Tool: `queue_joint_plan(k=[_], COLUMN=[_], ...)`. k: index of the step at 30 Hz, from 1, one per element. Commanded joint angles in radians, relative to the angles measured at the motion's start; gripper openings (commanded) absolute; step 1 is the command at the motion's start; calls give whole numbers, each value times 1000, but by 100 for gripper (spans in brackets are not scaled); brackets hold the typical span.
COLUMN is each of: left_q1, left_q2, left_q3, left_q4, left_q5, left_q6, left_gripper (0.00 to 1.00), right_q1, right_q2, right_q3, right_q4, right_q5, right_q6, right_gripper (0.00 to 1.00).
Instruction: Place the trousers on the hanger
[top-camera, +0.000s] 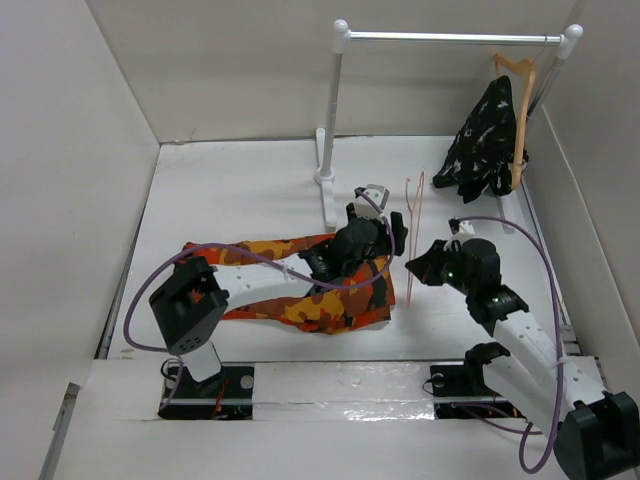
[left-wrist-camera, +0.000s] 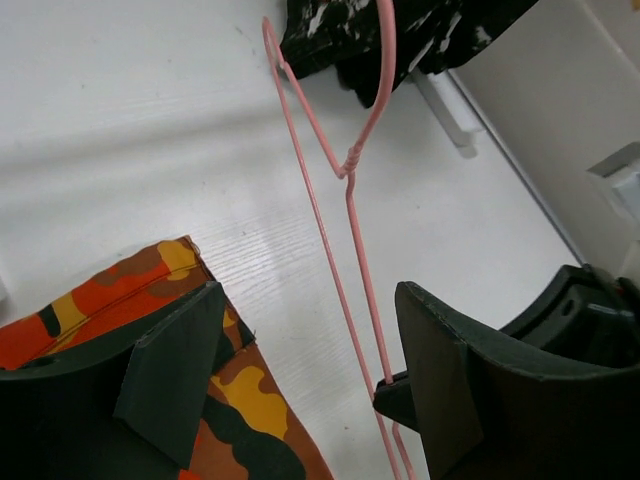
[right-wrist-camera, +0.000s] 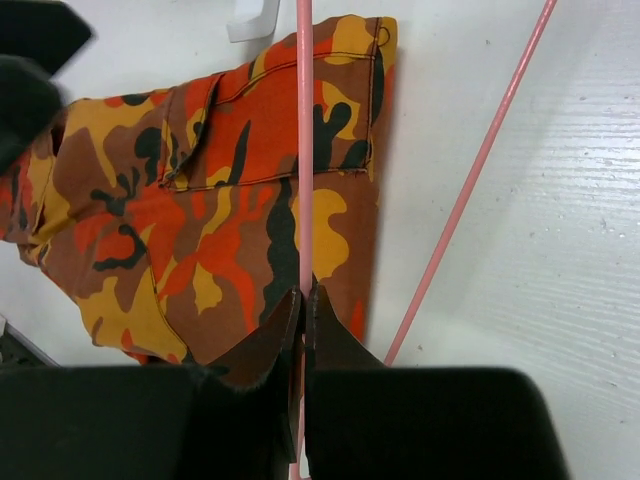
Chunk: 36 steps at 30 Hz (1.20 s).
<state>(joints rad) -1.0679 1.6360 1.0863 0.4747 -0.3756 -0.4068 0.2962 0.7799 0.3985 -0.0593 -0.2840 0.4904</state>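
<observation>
White bench (top-camera: 230, 190), walled on three sides: the right fingers (right-wrist-camera: 303, 315) are clamped tight on one straight wire of the pink hanger (right-wrist-camera: 304, 150), holding it upright just beside the right end of the trousers (right-wrist-camera: 230, 200). The left fingers (top-camera: 392, 238) are spread wide with nothing between them, hovering over that same end of the trousers, close to the hanger's twisted neck. The trousers lie flat across the middle of the bench, and farther back a white rail (top-camera: 450, 38) carries a wooden hanger (top-camera: 520, 90) with a black-and-white garment (top-camera: 485, 140).
</observation>
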Motion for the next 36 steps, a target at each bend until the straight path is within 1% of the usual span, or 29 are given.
queue_joint_plan(k=[1, 6, 10, 13, 18, 21, 24, 25, 28, 31, 33, 34, 35, 36], left_q1=[-7, -7, -7, -7, -7, -7, -7, -7, -7, -7, -7, -7, -7, -7], left_q2=[19, 68, 100, 145, 214, 228, 219, 216, 196, 174, 156, 153, 144, 140], left_q3=[69, 84, 112, 156, 208, 202, 187, 181, 143, 100, 54, 41, 23, 11], left_q4=[59, 125, 151, 139, 110, 113, 122, 127, 159, 199, 246, 263, 277, 288], left_q5=[-31, -31, -17, -19, -25, -45, -72, -80, -111, -138, -146, -146, -143, -144], left_q6=[-27, -38, -35, -23, -27, -39, -59, -59, -78, -93, -105, -113, -128, -136], left_gripper=[67, 65, 61, 54, 50, 43, 32, 24, 6, 0, 0, 0, 0, 0], right_q1=[17, 26, 35, 46, 66, 66, 75, 75, 84, 95, 95, 104, 104, 104], right_q2=[-24, -28, -36, -53, -79, -93, -93, -93, -88, -103, -123, -136, -172, -172], right_q3=[7, -12, -32, -44, -56, -61, -61, -67, -70, -76, -73, -72, -76, -76], right_q4=[1, 19, 29, 29, 29, 36, 27, 29, 13, -10, -60, -76, -101, -115], right_q5=[5, -24, -26, -24, -17, -12, -9, -6, 6, 25, 40, 40, 49, 57], right_q6=[-3, 11, 20, 34, 50, 54, 54, 54, 54, 56, 51, 53, 60, 60], right_gripper=[0, 0, 0, 0, 0, 0, 0, 0, 0, 0, 0, 4, 21, 21])
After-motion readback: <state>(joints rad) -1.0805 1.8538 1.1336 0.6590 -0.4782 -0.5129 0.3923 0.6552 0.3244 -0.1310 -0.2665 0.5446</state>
